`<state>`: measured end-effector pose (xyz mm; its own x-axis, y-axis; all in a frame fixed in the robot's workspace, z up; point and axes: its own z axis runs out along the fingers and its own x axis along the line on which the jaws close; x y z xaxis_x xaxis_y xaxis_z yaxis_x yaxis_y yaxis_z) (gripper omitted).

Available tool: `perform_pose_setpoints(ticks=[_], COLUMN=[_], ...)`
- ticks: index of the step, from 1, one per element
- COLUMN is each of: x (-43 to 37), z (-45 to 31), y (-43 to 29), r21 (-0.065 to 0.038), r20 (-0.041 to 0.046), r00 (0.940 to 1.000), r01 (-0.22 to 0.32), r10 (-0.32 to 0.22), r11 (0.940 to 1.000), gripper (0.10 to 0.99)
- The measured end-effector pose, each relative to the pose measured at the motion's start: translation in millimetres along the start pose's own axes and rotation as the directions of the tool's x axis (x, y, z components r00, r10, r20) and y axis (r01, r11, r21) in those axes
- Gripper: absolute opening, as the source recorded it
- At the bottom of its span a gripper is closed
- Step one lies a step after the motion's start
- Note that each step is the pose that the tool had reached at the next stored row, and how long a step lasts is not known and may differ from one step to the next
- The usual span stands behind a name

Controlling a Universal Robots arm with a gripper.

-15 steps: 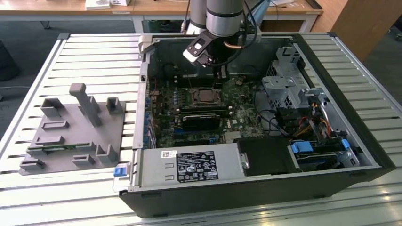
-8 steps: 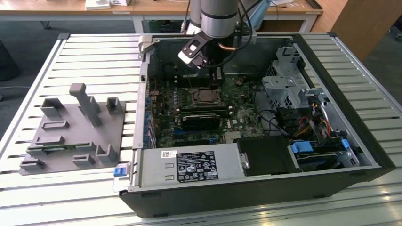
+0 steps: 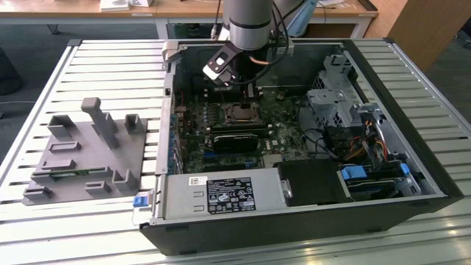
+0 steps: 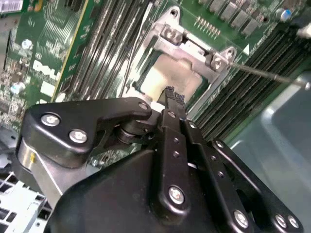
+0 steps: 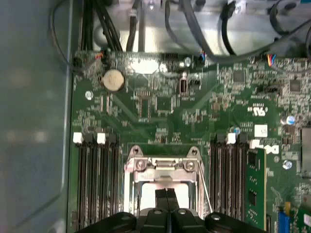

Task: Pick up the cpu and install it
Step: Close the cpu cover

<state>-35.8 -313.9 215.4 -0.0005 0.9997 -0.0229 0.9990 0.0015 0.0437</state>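
- hand [image 5: 166, 195] narrow, fingers [image 5: 162, 196] pressed together, tips just over the cpu [image 5: 146, 197]
- cpu flat inside the metal-framed socket [image 5: 165, 166] on the green motherboard [image 5: 160, 108], flanked by memory slots [image 5: 95, 184]
- open computer case [image 3: 294, 229] on slatted tabletop [image 3: 110, 61]; grey fixture [image 3: 74, 160] alongside

One arm [image 3: 249, 22] with one gripper [image 5: 166, 194] is hanging over one open computer case [image 3: 294, 232], which is housing one motherboard [image 5: 160, 107], one socket [image 5: 163, 165], one coin cell [image 5: 113, 79] and two memory-slot banks [image 5: 95, 184], beside one grey fixture [image 3: 74, 160].
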Motion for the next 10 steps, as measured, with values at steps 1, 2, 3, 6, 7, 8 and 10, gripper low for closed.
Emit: perform_pose_setpoints(ticks=[1,2,3,6,7,8,10], x=[0.0,0.0,0.0,0.1,0.1,0.2,0.2], z=[1.0,1.7,2.3,3.7,4.2,5.0,6.7], y=[-2.4,-5.2,-8.1,-16.1,-18.2,-19.5,-21.7], r21=[0.0,0.0,0.0,0.0,0.0,0.0,0.0], r20=[-0.0001,0.0,0.0,-0.0003,-0.0003,-0.0003,-0.0003], r00=[1.0,1.0,1.0,1.0,1.0,1.0,1.0], r01=[0.0,0.0,0.0,0.0,0.0,0.0,0.0], r10=[0.0,0.0,0.0,0.0,0.0,0.0,0.0], r11=[1.0,1.0,1.0,1.0,1.0,1.0,1.0], gripper=[0.106,0.106,0.106,0.106,0.106,0.106,0.106])
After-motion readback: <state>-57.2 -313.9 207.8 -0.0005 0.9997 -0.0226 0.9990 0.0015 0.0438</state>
